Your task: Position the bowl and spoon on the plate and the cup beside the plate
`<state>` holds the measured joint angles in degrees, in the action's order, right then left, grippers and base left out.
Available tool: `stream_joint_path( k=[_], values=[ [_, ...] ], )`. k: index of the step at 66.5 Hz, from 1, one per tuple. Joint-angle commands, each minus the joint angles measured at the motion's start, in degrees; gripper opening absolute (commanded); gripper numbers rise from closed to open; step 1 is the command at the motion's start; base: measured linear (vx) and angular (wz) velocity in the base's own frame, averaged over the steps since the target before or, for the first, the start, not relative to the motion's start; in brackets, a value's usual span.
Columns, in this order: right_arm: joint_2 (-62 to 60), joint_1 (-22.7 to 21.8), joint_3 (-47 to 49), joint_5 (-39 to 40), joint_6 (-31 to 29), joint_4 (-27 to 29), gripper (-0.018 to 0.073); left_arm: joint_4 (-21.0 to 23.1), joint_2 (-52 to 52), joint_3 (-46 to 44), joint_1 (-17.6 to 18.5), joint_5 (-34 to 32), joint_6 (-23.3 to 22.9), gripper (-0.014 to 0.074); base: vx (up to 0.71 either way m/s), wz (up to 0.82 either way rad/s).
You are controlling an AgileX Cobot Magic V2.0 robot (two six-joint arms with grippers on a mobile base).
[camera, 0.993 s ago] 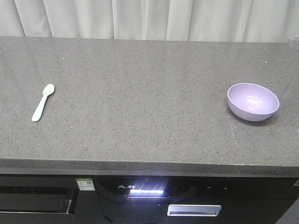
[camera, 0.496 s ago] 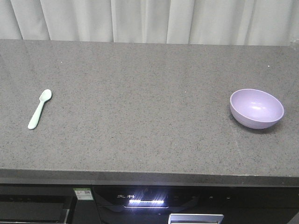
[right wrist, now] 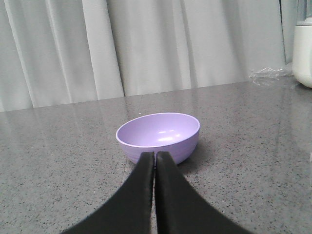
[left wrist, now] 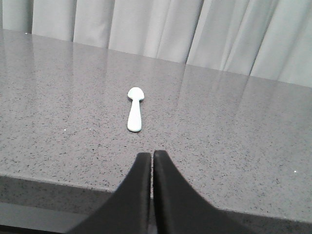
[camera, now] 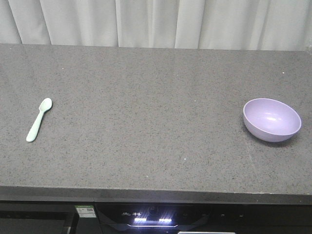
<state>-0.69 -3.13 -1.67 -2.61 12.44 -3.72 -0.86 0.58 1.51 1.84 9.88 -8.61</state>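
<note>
Right wrist view puts the bowl (right wrist: 158, 135) dead ahead of the right gripper (right wrist: 155, 155), upright on the counter (right wrist: 58, 170). Its near wall lies well beyond the fingertips, clearly apart from them. The two black jaws are pressed together with only a hairline seam between them, and they hold nothing. Beyond the bowl hangs a pale curtain (right wrist: 146, 44). Far to the jaws' right a white vessel (right wrist: 303, 48) is cut by the frame edge, with crumpled clear film (right wrist: 267, 74) beside it.

Left wrist view: the spoon (left wrist: 135, 109) lies flat ahead of the left gripper (left wrist: 152, 155), slightly to the jaws' left and clearly apart from them. Its head points away and its handle end is nearest. These jaws too are closed tight against each other and carry nothing.

Front view: spoon (camera: 38, 120) and bowl (camera: 272, 119) lie well apart, towards opposite ends of the counter. Compared with a second ago, both sit lower in the frame and a little further out towards its sides. The counter's front edge has dropped with them. The dark appliance panel (camera: 151, 217) below now shows only a lit strip, where its handle was visible before. Spoon and bowl keep the same pose on the stone, so the shift looks like the view's, not theirs.
</note>
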Motion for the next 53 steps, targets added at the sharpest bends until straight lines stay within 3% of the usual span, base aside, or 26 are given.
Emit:
stream_joint_path(
  k=[1,53],
  values=[
    [-0.53,-0.35,-0.44,4.1,-0.38,-0.49,-0.0004,0.03,0.87,1.49,0.0,-4.07,-0.5,-0.0007,0.03,0.0],
    [-0.53,-0.35,-0.44,4.05,-0.38,-0.49,-0.0004,0.03,0.87,1.49,0.0,-4.07,-0.5,-0.0007,0.02,0.0]
  ],
)
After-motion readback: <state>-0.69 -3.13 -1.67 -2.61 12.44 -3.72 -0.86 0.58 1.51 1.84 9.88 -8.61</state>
